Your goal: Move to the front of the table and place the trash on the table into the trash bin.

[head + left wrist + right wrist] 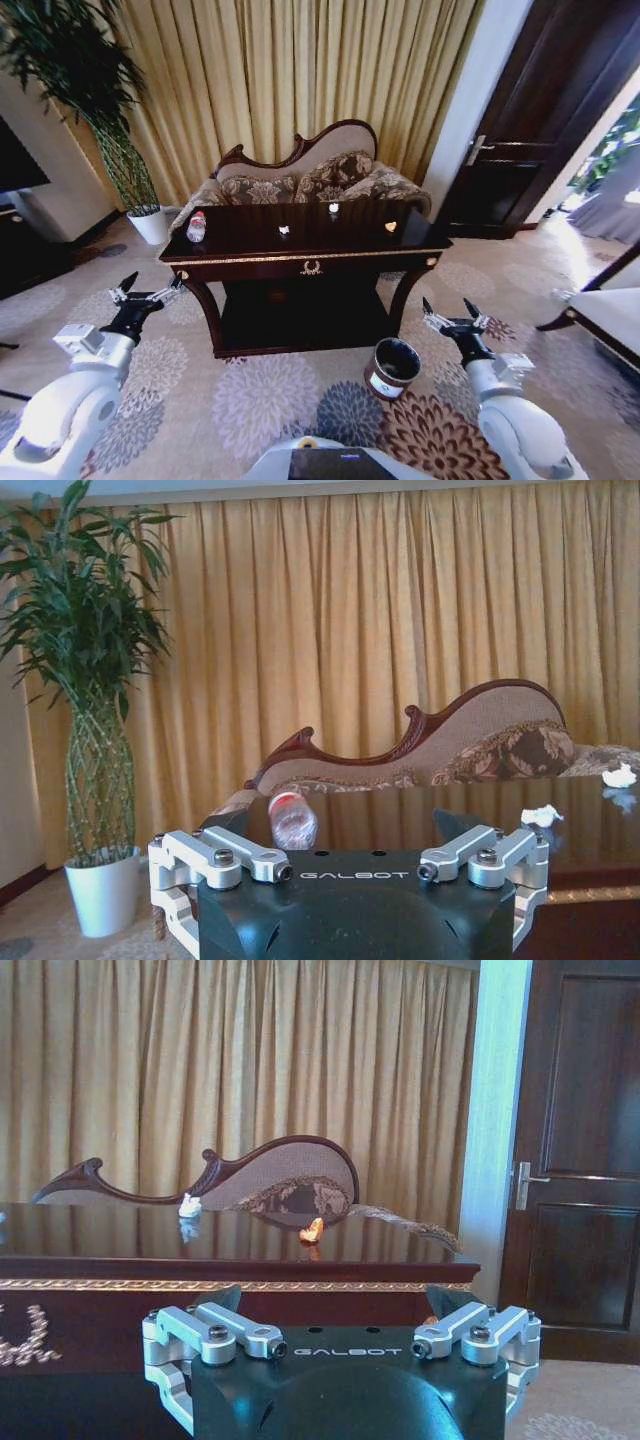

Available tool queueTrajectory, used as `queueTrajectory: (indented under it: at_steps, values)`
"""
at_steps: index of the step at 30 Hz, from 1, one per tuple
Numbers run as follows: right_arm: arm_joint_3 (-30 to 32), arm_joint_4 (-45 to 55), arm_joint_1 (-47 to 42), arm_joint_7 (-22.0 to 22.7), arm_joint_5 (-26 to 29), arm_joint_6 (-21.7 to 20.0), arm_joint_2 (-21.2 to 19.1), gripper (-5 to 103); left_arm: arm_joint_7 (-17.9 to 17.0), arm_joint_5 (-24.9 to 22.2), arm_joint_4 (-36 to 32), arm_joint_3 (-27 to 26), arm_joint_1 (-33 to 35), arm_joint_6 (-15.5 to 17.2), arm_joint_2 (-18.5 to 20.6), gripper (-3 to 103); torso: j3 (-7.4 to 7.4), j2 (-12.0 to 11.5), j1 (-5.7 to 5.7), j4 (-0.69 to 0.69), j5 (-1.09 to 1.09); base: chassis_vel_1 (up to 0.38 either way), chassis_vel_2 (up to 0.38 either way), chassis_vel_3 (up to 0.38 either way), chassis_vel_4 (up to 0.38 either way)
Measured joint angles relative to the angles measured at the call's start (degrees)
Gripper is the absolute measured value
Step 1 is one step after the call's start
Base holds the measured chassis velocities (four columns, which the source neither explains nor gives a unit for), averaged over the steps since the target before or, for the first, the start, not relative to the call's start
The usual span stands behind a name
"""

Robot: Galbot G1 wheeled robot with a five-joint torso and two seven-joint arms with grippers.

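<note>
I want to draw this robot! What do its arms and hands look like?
Both arms are smooth, rounded white shells. Each narrows to a black wrist. The left hand and right hand have silver metal links with bolts, ending in pointed black fingers. The dark hand body carries white "GALBOT" lettering.

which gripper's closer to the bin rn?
Right. The right gripper hangs open just beside the bin, on its right and slightly above. The left gripper, also open, is across the table front, near its left leg.
</note>
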Motion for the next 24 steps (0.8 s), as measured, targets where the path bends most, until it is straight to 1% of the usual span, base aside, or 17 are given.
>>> queueTrajectory:
  at_steps: [3,7,14,19,21,22,24]
  values:
    - [-0.16,0.01,0.08,-0.05,-0.05,0.00,0.08,100,0.01,-0.01,-0.11,0.01,0.00,0.00,-0.03,100,0.00,0.00,0.00,-0.01,0.00,-0.189,0.150,0.175,-0.169]
    - [-0.33,0.00,0.39,-0.08,-0.07,0.00,0.11,100,0.00,0.00,-0.18,0.19,0.04,0.01,-0.22,100,0.00,0.00,0.00,0.01,0.00,-0.176,0.151,0.188,-0.150]
    - [-0.64,-0.02,1.10,-0.12,-0.08,-0.26,0.05,100,0.00,0.03,-0.28,0.41,0.04,0.06,-0.51,100,0.00,0.00,0.00,0.01,-0.02,-0.173,0.178,0.177,-0.165]
    - [-1.83,1.53,2.54,0.04,0.33,-1.86,-0.45,100,0.01,0.03,-0.66,0.63,0.12,0.11,-1.03,100,0.01,-0.01,0.02,0.00,0.00,-0.147,0.139,0.151,-0.139]
    - [-3.03,2.06,5.02,1.28,1.57,-3.35,-1.80,100,0.00,-0.21,-1.25,0.38,0.40,0.29,-1.48,100,0.01,-0.01,0.02,0.01,-0.01,-0.110,0.076,0.106,-0.070]
    - [-3.03,2.06,5.02,1.28,1.57,-3.35,-1.80,100,0.00,-0.21,-1.25,0.38,0.40,0.29,-1.48,100,0.01,-0.01,0.02,0.01,-0.01,-0.110,0.058,0.065,-0.070]
    - [-3.79,2.22,7.58,2.49,3.38,-5.33,-3.19,100,-0.02,-0.37,-1.84,-0.05,0.85,0.41,-1.75,100,0.01,-0.01,0.03,0.01,0.00,-0.043,0.037,0.044,-0.050]
